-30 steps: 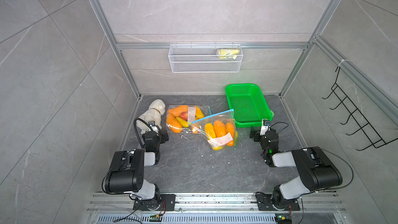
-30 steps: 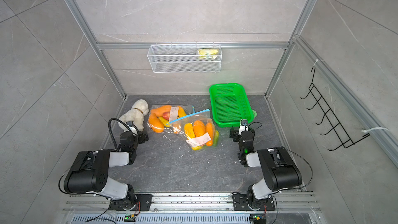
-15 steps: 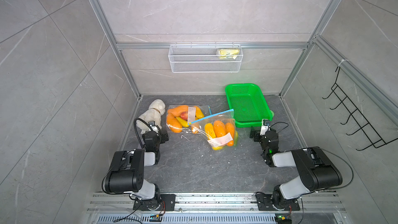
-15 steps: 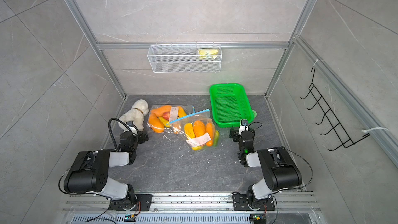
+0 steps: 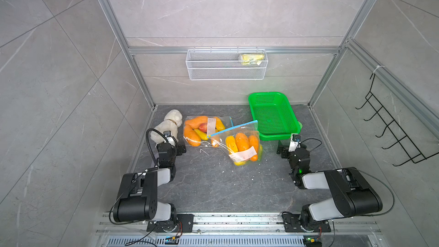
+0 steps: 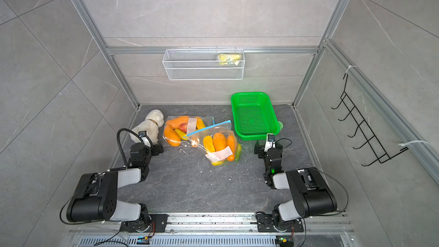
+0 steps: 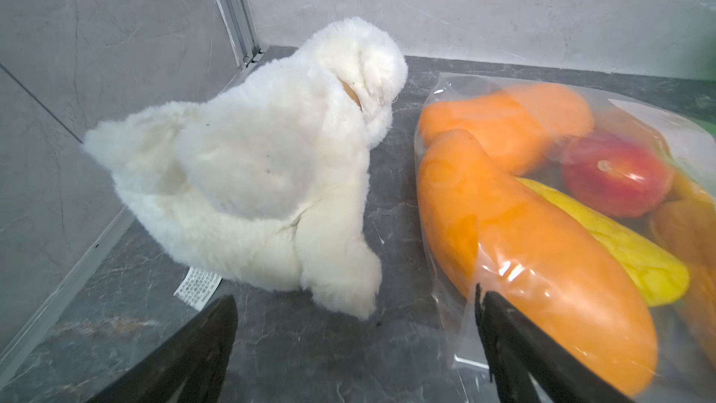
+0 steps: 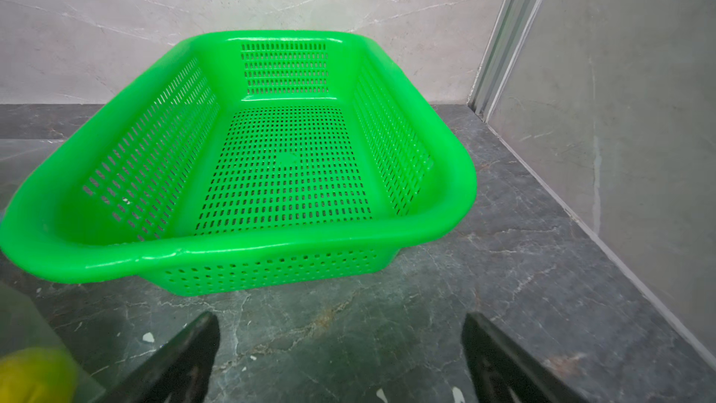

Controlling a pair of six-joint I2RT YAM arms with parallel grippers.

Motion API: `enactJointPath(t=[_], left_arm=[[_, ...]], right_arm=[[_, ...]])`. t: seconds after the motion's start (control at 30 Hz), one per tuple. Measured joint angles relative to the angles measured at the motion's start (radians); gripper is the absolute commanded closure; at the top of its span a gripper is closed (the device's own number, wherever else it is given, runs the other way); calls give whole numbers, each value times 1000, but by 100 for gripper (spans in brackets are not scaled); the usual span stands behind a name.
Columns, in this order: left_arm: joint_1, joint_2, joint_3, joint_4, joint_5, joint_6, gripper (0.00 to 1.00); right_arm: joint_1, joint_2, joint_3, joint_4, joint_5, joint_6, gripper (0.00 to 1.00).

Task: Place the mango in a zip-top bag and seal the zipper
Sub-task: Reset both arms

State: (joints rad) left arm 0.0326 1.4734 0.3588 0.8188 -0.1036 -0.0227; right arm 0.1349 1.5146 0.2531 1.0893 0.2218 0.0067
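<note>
A clear zip-top bag (image 5: 244, 148) with a blue zipper strip (image 5: 232, 128) lies mid-table and holds orange and yellow mangoes (image 5: 241, 141). A second clear bag (image 5: 202, 129) to its left holds orange mangoes (image 7: 523, 250), a red fruit and a yellow one. Low on the table beside that second bag, my left gripper (image 5: 179, 148) (image 7: 354, 343) is open and holds nothing. My right gripper (image 5: 282, 150) (image 8: 341, 350) is also open and holds nothing, just in front of the green basket. Neither gripper touches a bag.
A white plush dog (image 5: 167, 124) lies at the left wall, right ahead of the left gripper. A green perforated basket (image 5: 288, 128) stands at the back right. A wire shelf (image 5: 225, 67) with a yellow packet hangs on the back wall, and black hooks (image 5: 389, 134) on the right wall.
</note>
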Motion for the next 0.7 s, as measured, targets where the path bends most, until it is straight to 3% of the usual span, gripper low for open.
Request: enactJointPath(t=[0.7], left_arm=[[0,37,-18,-8,2,0,0]], right_arm=[[0,17,60,-85,15,0,0]])
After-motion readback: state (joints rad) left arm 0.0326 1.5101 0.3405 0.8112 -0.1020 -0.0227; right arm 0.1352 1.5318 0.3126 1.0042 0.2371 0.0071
